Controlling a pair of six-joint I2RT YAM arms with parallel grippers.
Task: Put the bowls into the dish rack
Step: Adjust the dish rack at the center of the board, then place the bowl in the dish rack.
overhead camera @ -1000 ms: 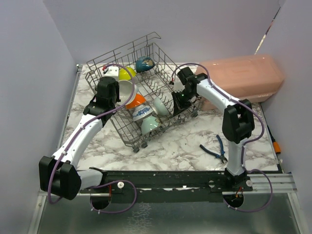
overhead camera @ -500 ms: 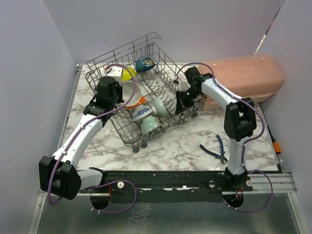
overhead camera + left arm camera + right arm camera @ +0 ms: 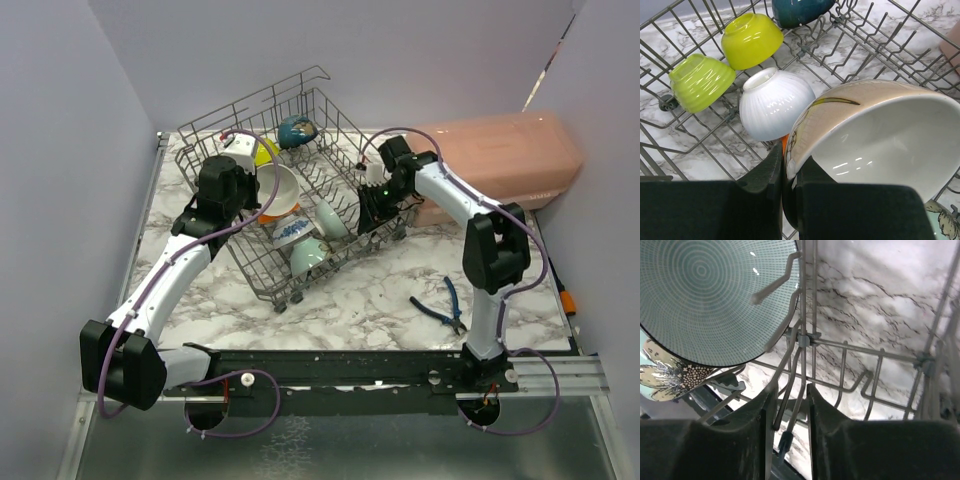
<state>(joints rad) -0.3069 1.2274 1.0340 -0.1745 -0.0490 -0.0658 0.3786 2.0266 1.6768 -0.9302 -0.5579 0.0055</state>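
White, grey-veined marble tabletop [image 3: 370,290] across the centre. Boxed in by plain pale-lilac walls: left wall [image 3: 60,150] at 9 o'clock, back wall [image 3: 380,50] at 12, right wall [image 3: 610,120] at 3, with a narrow dark slit [image 3: 548,70] in the corner at 1. Pink lidded box [image 3: 510,155] at 2, hard by the right wall. Blue-handled pliers [image 3: 440,305] at 4. Black rail [image 3: 370,368] along 6, brushed metal sheet [image 3: 330,445] below. Soft, even light.

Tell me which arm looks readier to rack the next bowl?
Left: the left gripper pinches the rim of the beige bowl over the dish rack. The right gripper holds no bowl.
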